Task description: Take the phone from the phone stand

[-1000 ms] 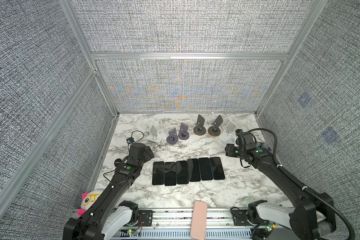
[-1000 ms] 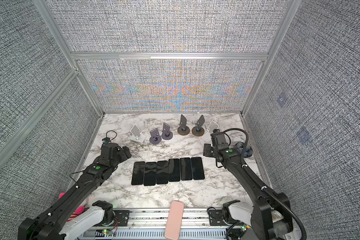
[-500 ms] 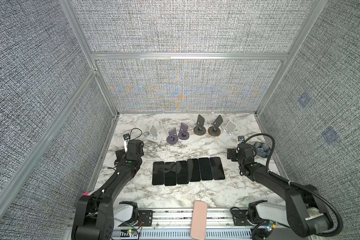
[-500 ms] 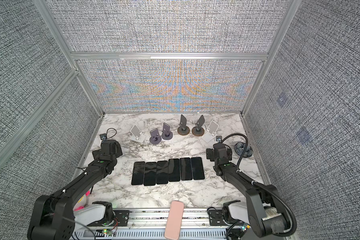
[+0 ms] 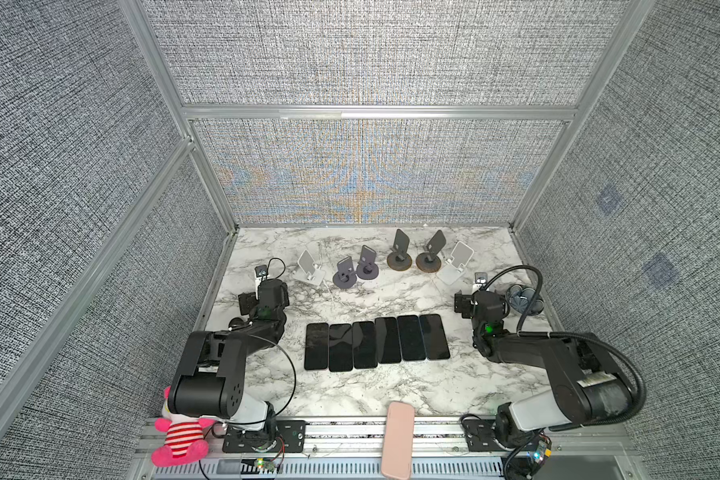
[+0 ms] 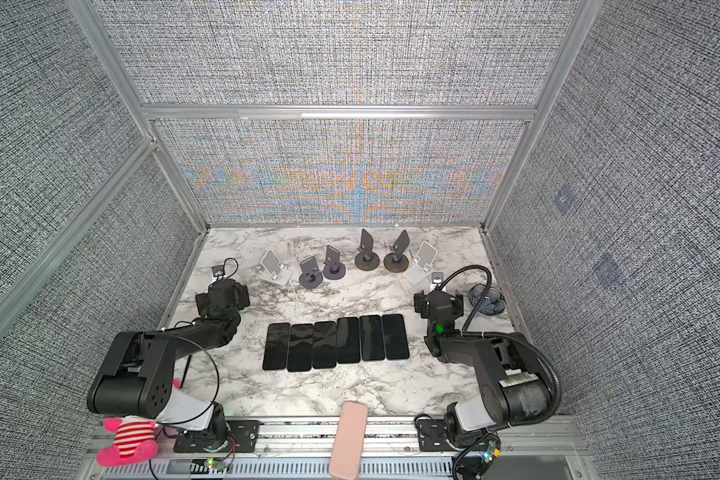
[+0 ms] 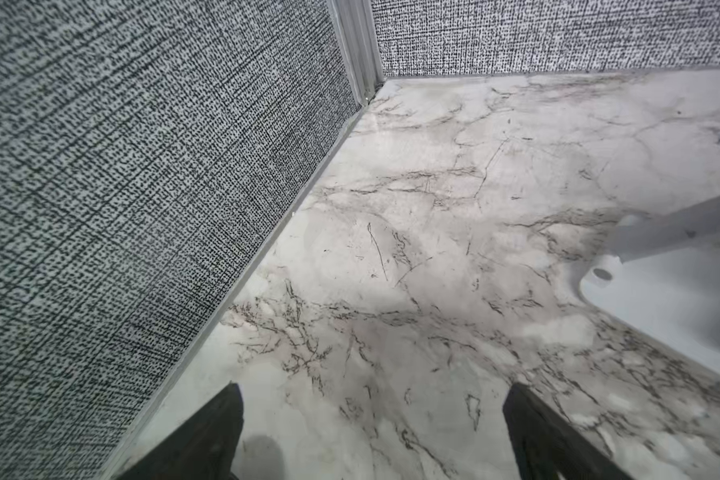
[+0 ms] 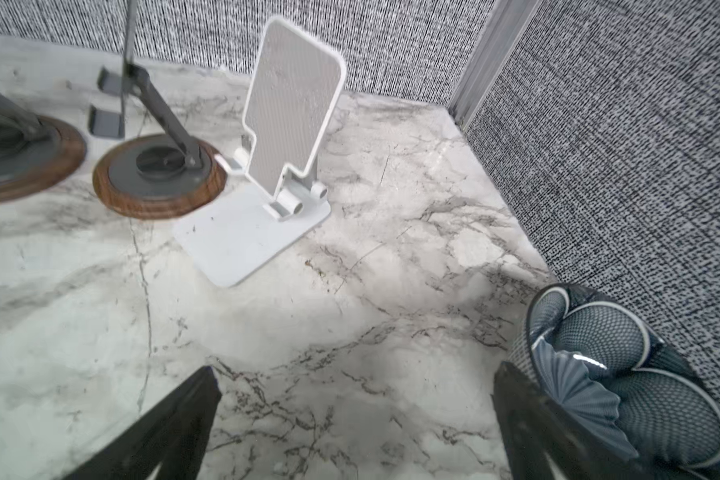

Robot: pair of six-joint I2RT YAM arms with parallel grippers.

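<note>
Several black phones point(image 5: 377, 343) point(image 6: 336, 343) lie flat, side by side, in a row mid-table. Several phone stands line the back: a white one point(image 5: 308, 268), two purple point(image 5: 346, 274), two with wooden bases point(image 5: 400, 253) and another white one point(image 5: 454, 264) point(image 8: 292, 116). No stand holds a phone. My left gripper point(image 5: 265, 297) point(image 7: 374, 390) hovers low by the left wall, open and holding nothing. Open too, with nothing between its fingers, my right gripper point(image 5: 481, 305) point(image 8: 355, 370) sits low at the right, short of the right white stand.
A dark blue ribbed object point(image 5: 524, 299) point(image 8: 624, 374) sits beside the right gripper, near the right wall. A pink slab point(image 5: 398, 440) lies on the front rail. At the front left corner is a pink plush toy point(image 5: 179, 440). Fabric walls enclose three sides.
Both arms have folded down and back toward the front rail. The grippers stay near the table's sides. Phones and stands have not moved.
</note>
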